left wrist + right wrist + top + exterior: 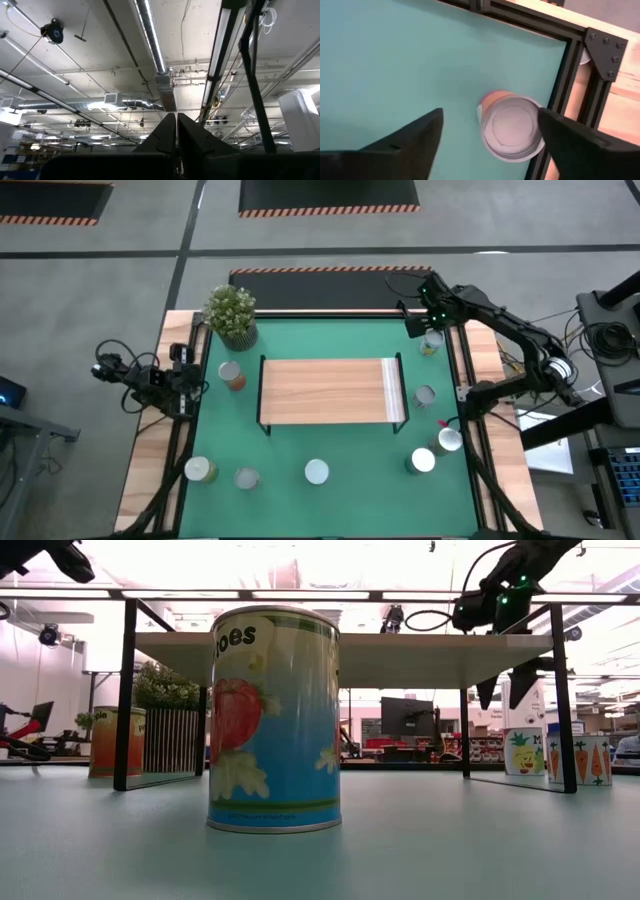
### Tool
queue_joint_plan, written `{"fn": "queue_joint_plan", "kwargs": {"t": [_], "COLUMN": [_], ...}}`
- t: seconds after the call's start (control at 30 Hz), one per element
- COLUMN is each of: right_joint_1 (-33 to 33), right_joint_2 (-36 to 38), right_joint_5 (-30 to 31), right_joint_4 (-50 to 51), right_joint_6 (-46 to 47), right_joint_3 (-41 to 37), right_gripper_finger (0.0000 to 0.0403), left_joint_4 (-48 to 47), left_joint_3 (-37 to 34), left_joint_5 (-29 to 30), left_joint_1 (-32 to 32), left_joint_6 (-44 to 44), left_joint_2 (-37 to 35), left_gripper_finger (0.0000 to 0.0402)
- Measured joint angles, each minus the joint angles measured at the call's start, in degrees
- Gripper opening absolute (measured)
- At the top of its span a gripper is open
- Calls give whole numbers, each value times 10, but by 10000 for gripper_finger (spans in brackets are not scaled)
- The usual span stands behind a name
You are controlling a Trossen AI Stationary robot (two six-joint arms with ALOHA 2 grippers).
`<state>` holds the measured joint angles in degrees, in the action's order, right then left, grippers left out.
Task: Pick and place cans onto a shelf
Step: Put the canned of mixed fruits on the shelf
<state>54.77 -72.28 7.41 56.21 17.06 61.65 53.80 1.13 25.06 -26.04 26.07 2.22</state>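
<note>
The light-wood shelf point(330, 390) stands on its black frame in the middle of the green mat. Several cans stand upright on the mat around it. One can point(432, 342) stands at the far right corner beside the table's frame. My right gripper point(490, 114) is open above this can point(512, 127), with one finger on either side of its silvery top and clear of it. The gripper also shows in the high view point(425, 315). My left gripper point(176, 132) is shut and empty. It points up at the ceiling, at the table's left edge point(182, 372).
Other cans stand at the left point(230, 375), along the near edge point(200, 470) point(246, 478) point(316, 471) and at the right point(421, 461) point(449, 440) point(425, 395). A potted plant point(232, 313) stands at the far left. The black table frame point(560, 100) runs beside the corner can.
</note>
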Motion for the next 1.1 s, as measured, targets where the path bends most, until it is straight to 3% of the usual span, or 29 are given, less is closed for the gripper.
{"fn": "queue_joint_plan", "kwargs": {"t": [0.2,0.4,0.8,1.1], "right_joint_1": [0,0,-3,12], "right_joint_2": [-15,-33,-158,-216], "right_joint_5": [18,46,71,74], "right_joint_4": [-9,-11,140,186], "right_joint_6": [26,55,59,50], "right_joint_3": [0,0,110,147], "right_gripper_finger": [366,364,364,364], "left_joint_4": [0,-1,1,2], "left_joint_3": [0,0,0,0], "left_joint_5": [35,35,35,35], "left_joint_1": [0,0,0,0], "left_joint_6": [0,0,0,0], "left_joint_2": [0,0,0,0], "left_gripper_finger": [0,0,0,0]}}
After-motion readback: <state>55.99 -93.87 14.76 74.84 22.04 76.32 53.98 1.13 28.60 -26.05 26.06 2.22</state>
